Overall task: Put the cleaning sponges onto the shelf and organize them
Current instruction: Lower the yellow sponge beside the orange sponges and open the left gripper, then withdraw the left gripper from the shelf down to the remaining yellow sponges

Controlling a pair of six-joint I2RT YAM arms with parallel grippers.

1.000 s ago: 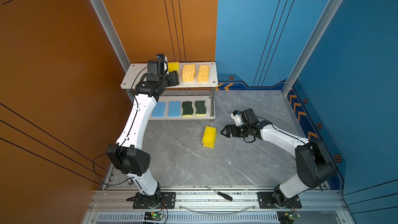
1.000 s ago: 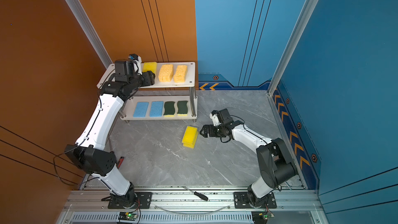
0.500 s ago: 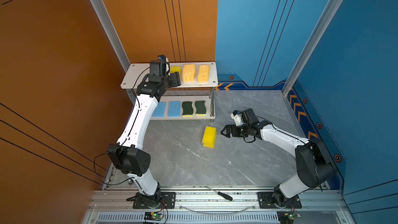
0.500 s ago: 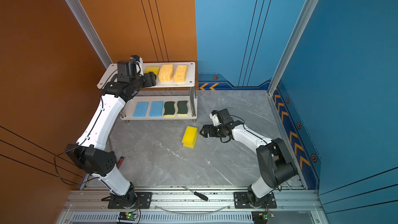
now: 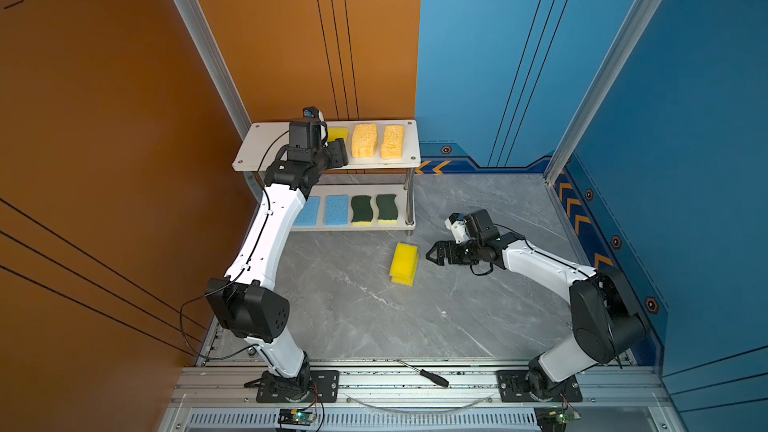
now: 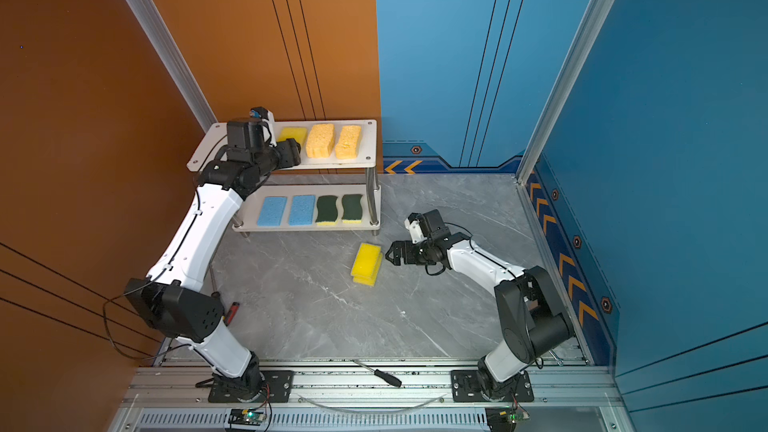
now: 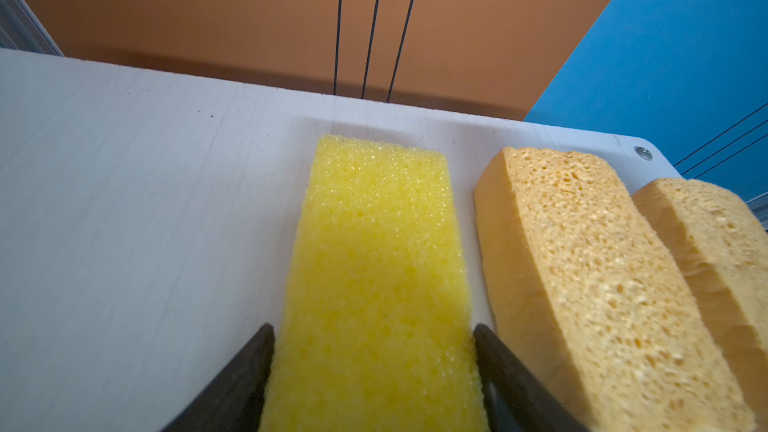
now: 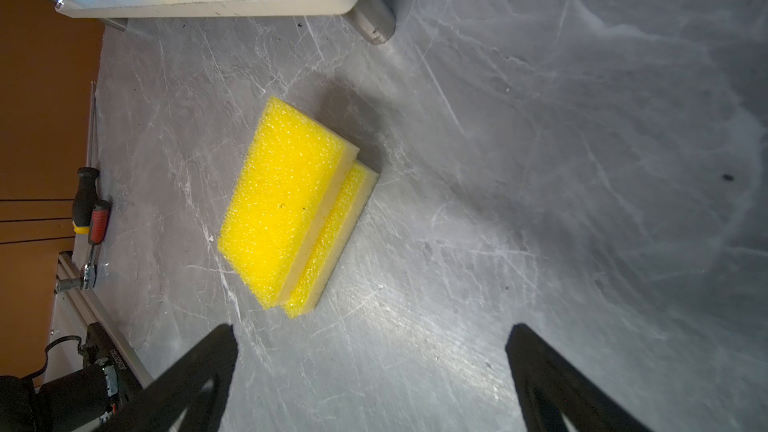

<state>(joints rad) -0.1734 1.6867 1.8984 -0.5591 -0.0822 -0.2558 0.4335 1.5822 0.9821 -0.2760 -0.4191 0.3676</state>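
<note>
The shelf (image 5: 257, 151) stands at the back left. On its top board lie a yellow sponge (image 7: 374, 263) and two orange sponges (image 5: 364, 141) (image 5: 392, 142). My left gripper (image 7: 374, 330) is part open around the yellow sponge's near end, which rests flat on the board; both jaws stand along its long sides. The lower board holds two blue sponges (image 5: 336, 209) and two green-topped ones (image 5: 361, 209). Two more yellow sponges (image 5: 404, 261) (image 8: 286, 201) lie stacked and offset on the grey floor. My right gripper (image 5: 432, 253) (image 8: 372, 330) hovers open just right of them, holding nothing.
A screwdriver (image 5: 424, 374) lies on the front rail. A red-handled tool (image 6: 230, 311) lies at the floor's left edge by the left arm's base. Orange and blue walls close in the back and sides. A chrome shelf leg (image 5: 409, 201) stands near the stacked sponges.
The left gripper has opened slightly around the yellow sponge. The right arm and the stacked sponges have not moved.
</note>
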